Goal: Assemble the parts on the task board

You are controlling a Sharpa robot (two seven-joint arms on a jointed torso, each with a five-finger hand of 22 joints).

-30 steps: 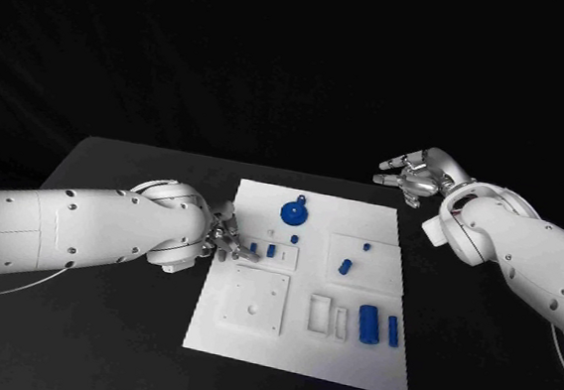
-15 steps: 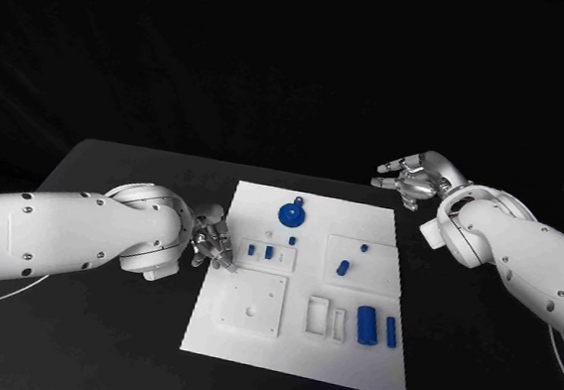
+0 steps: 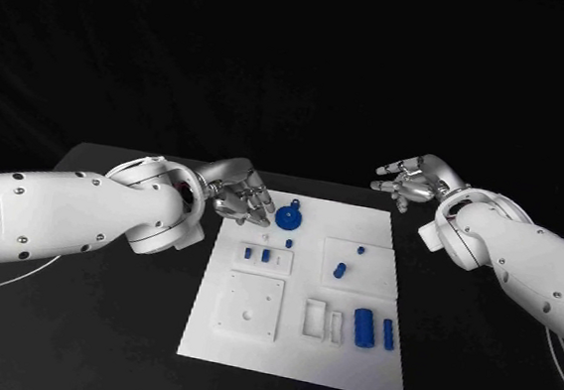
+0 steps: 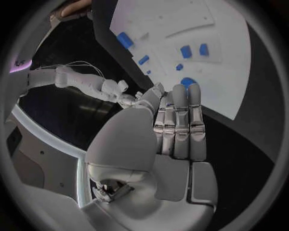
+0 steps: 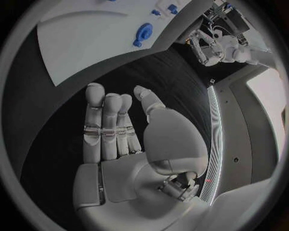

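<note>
The left robot hand (image 3: 236, 195) hovers at the far left corner of the task board (image 3: 245, 342), its fingers straight and side by side in the left wrist view, holding nothing. Just to its right lies the round blue part (image 3: 289, 216), at the far end of the board. The right robot hand (image 3: 411, 181) hangs beyond the board's far right corner, over the black counter (image 3: 87, 325), fingers loosely spread and also empty.

The nearest risk, as I judge it, is at the round part: a left hand coming down flat-fingered could nudge it sideways or push it off the far edge instead of gripping it. The small blue pegs (image 3: 266, 253) in the left middle of the board sit close together, so a broad hand reaching for one could knock its neighbour. The larger blue cylinders (image 3: 364, 329) lie at the near right next to open white slots (image 3: 317, 316); brushing them with a forearm could roll them. The board itself lies loose on the counter as far as I can tell, so a sideways push might slide it.

The counter is matte black. Behind it the room is dark, with nothing distinct in the head view.
</note>
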